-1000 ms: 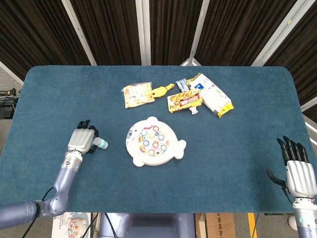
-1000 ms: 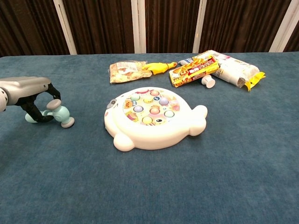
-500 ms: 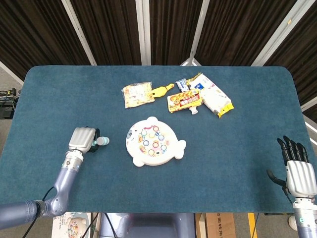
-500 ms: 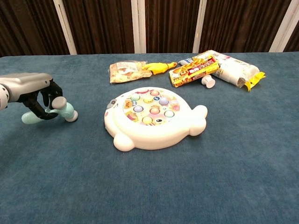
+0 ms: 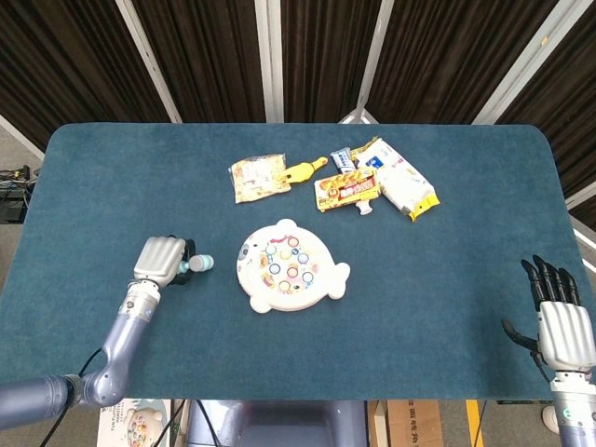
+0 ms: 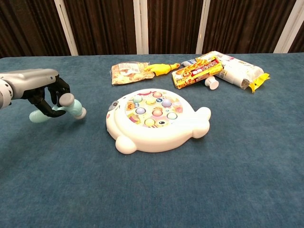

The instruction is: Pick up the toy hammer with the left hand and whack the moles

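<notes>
Blue felt table (image 5: 447, 279) before dark curtains (image 5: 205, 56); left robot hand (image 5: 160, 260) gripping toy hammer (image 6: 71, 108), right robot hand (image 5: 559, 317) open-fingered.

Left hand (image 6: 45, 90) lifted toy hammer (image 6: 64, 108), carried toward mole board (image 6: 156, 121).

The left arm (image 5: 119, 340) reaches up from the lower left corner of the head view, its grey forearm angled forward and a little to the right. The left hand (image 5: 160, 260) sits at its end, silver back facing up, with the dark fingers (image 6: 47, 97) curled down and under so that they wrap round the handle of the toy hammer (image 6: 71, 108); the chest view shows the hand carrying it clear of the surface. The right hand (image 5: 557, 318) shows at the lower right edge of the head view, palm down, its black fingers straight, spread slightly and pointing forward, holding nothing. Its wrist runs out of frame below.
</notes>
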### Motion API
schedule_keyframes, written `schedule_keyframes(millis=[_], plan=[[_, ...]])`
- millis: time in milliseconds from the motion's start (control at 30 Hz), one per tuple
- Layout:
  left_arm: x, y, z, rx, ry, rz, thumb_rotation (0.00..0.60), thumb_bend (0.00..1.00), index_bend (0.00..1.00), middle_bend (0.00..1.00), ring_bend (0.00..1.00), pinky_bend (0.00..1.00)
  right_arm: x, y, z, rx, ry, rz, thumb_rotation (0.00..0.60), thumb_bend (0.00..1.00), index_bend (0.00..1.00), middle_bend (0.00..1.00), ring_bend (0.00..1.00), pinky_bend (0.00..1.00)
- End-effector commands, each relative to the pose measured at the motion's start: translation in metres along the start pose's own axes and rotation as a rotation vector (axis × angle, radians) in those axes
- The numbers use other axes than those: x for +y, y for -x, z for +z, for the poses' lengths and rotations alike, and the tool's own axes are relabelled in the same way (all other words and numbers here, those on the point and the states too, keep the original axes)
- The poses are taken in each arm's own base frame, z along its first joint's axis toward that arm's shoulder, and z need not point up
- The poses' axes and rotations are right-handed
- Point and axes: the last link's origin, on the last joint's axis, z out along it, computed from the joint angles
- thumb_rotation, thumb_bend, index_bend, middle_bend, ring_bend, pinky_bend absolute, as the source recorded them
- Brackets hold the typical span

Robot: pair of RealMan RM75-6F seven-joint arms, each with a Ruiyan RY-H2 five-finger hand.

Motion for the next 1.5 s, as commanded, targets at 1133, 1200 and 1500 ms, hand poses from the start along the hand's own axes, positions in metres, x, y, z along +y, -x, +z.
schedule_keyframes(millis=[1133, 1200, 1500], plan=[[0.121, -0.084, 0.055, -0.128, 0.101, -0.149, 0.6, 0.64, 0.61, 0.55, 0.4, 0.51, 0.002, 0.004, 0.004, -0.042, 0.042, 0.051, 0.6, 0.25, 0.0, 0.0, 0.0, 0.0], [0.125, -0.088, 0.055, -0.147, 0.095, -0.141, 0.6, 0.64, 0.61, 0.55, 0.4, 0.51, 0.002, 0.004, 0.004, -0.043, 0.042, 0.052, 0.6, 0.25, 0.0, 0.0, 0.0, 0.0], [0.126, -0.091, 0.054, -0.232, 0.03, -0.125, 0.6, 0.64, 0.61, 0.55, 0.4, 0.52, 0.001, 0.005, 0.003, -0.045, 0.036, 0.052, 0.6, 0.25, 0.0, 0.0, 0.0, 0.0]])
